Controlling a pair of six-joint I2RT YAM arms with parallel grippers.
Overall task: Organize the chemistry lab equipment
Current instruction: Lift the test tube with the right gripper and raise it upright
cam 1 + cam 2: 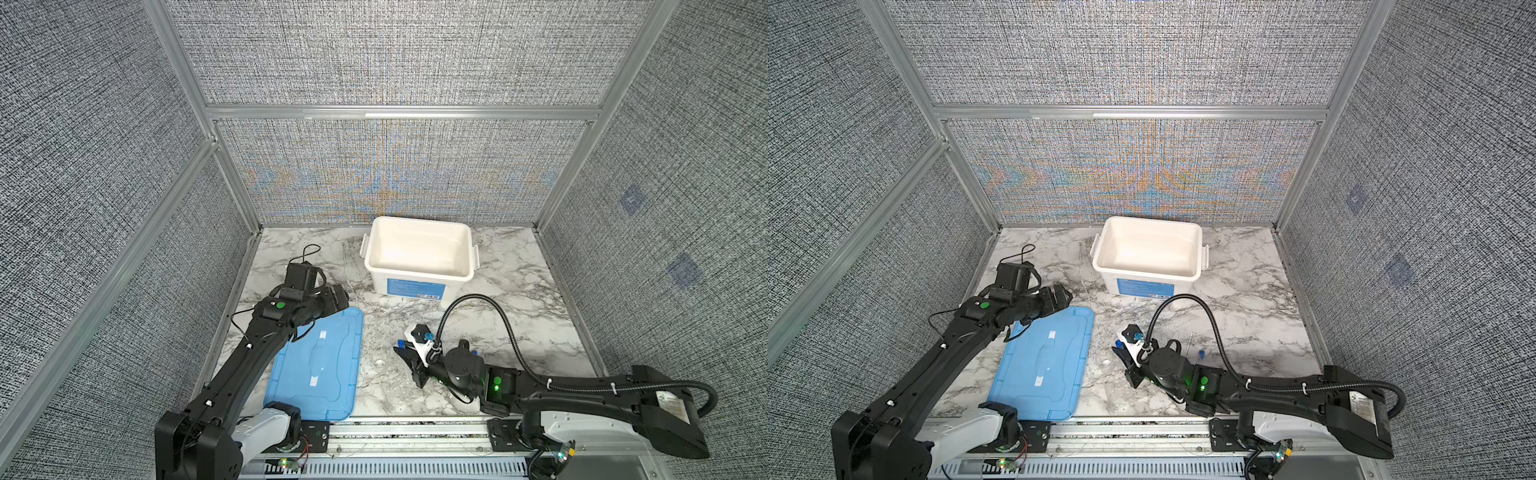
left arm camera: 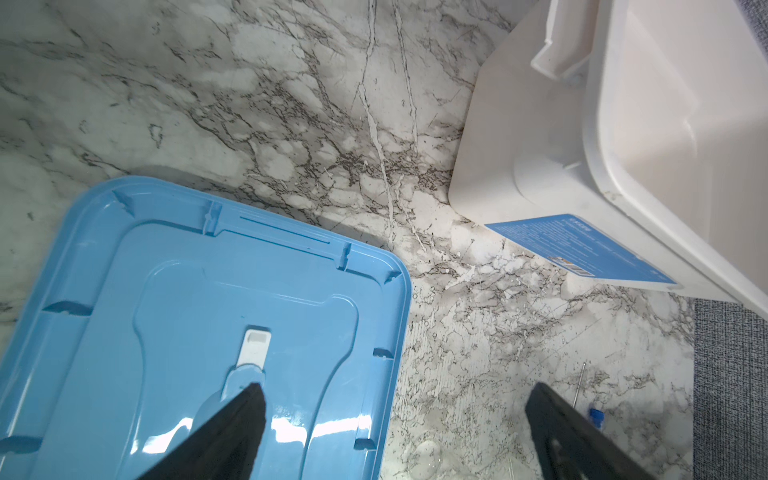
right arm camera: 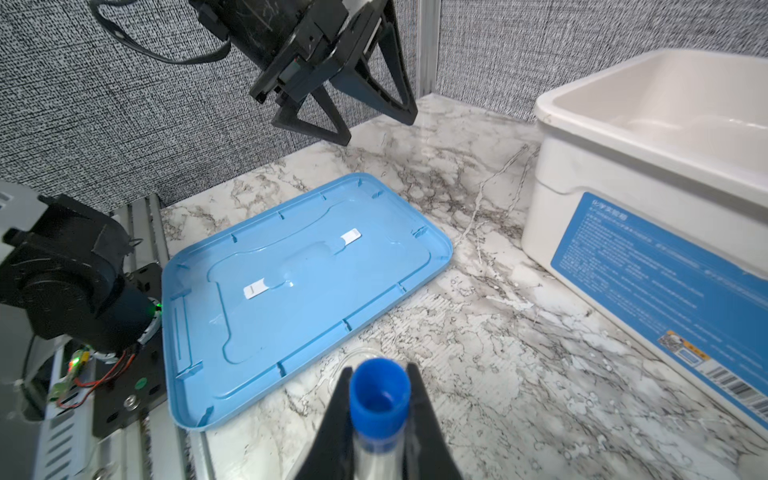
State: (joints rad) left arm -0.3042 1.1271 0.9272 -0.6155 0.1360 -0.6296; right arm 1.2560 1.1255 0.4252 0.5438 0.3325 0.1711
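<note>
Clear plastic tube with small blue cap (image 3: pixel 380 399): clamped between the fingers of right hand (image 3: pixel 379 374), cap end poking past the fingertips.
Second blue-capped clear tube (image 2: pixel 596 417): flat on marble tabletop (image 3: pixel 498 332), body mostly hidden.
Thin rod (image 2: pixel 578 384): flat, just beside second tube's cap.
Small clear round dish (image 3: pixel 359 356): flat on tabletop, near held tube's cap.
</note>
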